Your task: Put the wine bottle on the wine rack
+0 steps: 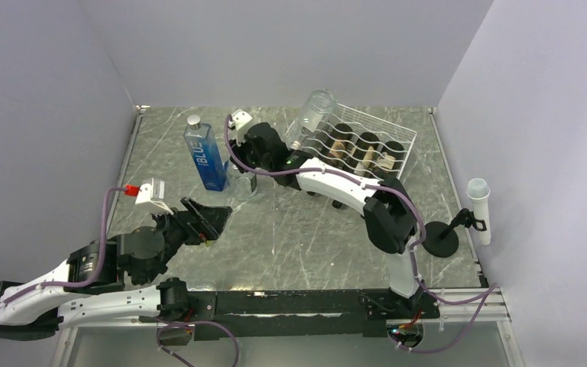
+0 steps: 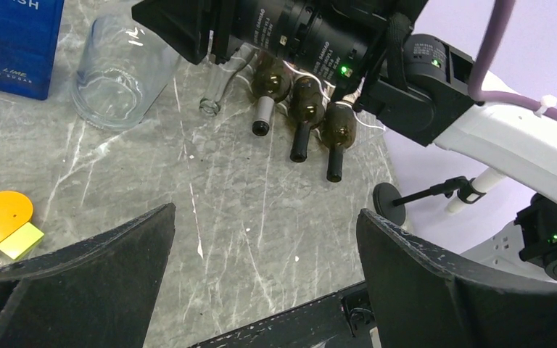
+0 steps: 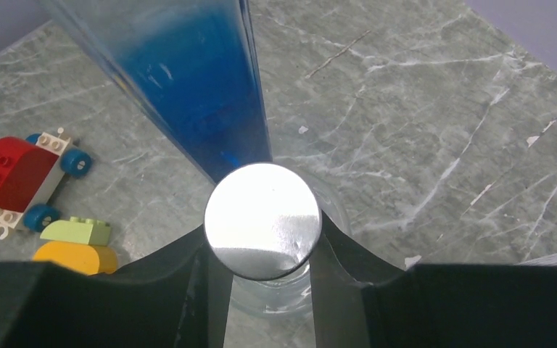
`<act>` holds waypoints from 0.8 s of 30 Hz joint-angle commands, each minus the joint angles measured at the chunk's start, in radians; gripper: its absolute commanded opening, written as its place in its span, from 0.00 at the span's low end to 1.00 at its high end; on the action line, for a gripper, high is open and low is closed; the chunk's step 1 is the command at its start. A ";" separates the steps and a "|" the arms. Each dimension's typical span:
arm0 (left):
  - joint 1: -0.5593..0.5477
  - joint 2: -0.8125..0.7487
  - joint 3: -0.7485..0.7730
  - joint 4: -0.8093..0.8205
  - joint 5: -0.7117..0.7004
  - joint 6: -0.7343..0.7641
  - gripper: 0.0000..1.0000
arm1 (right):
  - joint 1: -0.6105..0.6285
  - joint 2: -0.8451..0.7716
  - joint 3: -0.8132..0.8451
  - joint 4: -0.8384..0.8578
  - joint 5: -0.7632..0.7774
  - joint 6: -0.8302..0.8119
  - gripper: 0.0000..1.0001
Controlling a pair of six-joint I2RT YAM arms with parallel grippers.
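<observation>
Gripping the wine bottle (image 3: 263, 217) by its silver cap is the step I judge I'm in. The clear bottle stands upright on the table (image 3: 442, 109), just beside the taller blue bottle (image 1: 205, 157), left of the wine rack (image 1: 374, 122) and well apart from it. The right gripper (image 3: 265, 238) comes at it from the side, both fingers pressed to the sides of the cap, so it is closed on the bottle. The hold looks high and narrow to me: smooth metal cap, heavy glass below, so I expect swing or slip if I rush. I'd confirm the squeeze is firm, then lift straight up with no sideways drag, since the blue bottle is so close. Then I'd carry it right toward the rack, tilt it to match the slope and lay it in a groove, neck toward the near edge like the dark bottles (image 1: 355, 149) there. Another clear bottle (image 1: 315, 115) lies at the rack's left end. Which groove is free I cannot tell, so I must check before lowering. The left gripper (image 2: 265, 217) hangs high over the near-left table, fingers wide apart with nothing between them, away from the work. I'd leave it parked. A toy car (image 3: 22, 174) and loose bricks lie on the table in front of the blue bottle, out of the path as I judge it
</observation>
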 commanded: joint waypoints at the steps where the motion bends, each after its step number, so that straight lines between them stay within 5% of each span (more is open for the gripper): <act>1: -0.004 0.009 0.010 0.034 0.013 0.009 0.99 | 0.014 -0.132 -0.081 0.081 0.048 -0.010 0.06; 2: -0.004 0.009 0.006 0.044 0.018 0.012 0.99 | 0.018 -0.157 -0.102 0.077 0.066 -0.006 0.00; 24: -0.004 0.108 -0.093 0.265 0.132 0.141 0.99 | 0.079 -0.799 -0.473 -0.328 0.085 0.175 0.00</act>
